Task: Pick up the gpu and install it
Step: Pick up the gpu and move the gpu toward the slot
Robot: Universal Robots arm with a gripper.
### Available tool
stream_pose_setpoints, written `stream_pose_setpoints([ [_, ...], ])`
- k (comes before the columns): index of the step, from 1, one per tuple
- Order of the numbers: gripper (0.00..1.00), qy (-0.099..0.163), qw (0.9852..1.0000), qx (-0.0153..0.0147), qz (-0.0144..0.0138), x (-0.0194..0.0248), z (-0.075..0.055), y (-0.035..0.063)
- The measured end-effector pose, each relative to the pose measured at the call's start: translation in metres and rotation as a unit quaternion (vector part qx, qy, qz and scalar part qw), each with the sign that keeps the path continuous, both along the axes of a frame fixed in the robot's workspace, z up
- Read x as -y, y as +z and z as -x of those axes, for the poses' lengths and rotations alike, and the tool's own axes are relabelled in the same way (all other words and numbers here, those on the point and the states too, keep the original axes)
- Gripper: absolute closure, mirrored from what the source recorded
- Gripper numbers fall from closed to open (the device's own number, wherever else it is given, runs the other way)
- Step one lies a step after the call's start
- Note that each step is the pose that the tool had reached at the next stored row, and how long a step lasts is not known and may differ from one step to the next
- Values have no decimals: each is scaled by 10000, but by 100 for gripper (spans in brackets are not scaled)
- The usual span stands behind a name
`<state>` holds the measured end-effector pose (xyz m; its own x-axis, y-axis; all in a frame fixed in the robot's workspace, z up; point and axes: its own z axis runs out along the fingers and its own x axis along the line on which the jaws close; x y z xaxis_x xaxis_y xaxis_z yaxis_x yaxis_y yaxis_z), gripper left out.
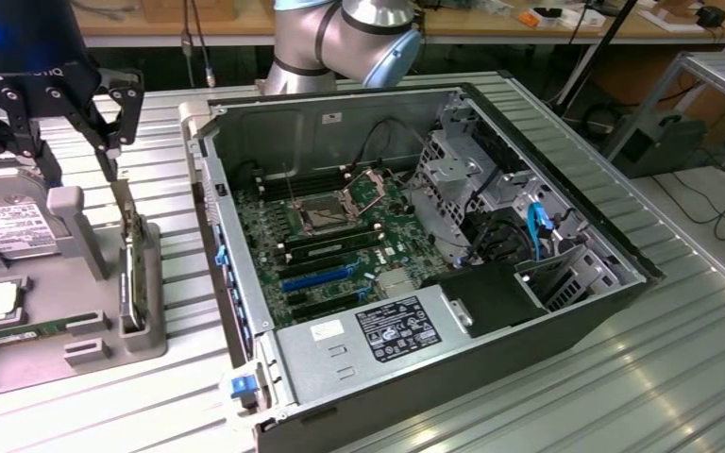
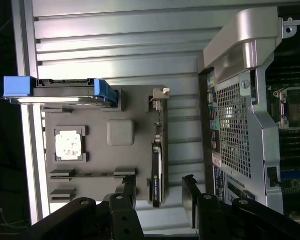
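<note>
A ribbed metal table [image 1: 665,377] carries two things. A grey tray [image 1: 35,370] lies flat at the exterior view's left. An open PC case [image 1: 489,379] lies on its side just beside it, with a narrow strip of bare table between them.

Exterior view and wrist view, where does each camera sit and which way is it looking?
Exterior view: off the arm, raised, looking down slantwise into the open case; the arm and gripper show.
Wrist view: on the wrist, looking down past the open gripper's fingers at the gpu standing on edge in the tray.
Shared: gripper, gpu, tray, case.
</note>
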<state>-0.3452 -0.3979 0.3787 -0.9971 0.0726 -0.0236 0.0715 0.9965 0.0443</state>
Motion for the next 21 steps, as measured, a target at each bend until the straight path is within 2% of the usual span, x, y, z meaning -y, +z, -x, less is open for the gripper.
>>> stream_pose_setpoints([
  [16, 50, 0, 10000, 0, 0, 0, 0, -182],
  [21, 50, 0, 10000, 0, 0, 0, 0, -272],
])
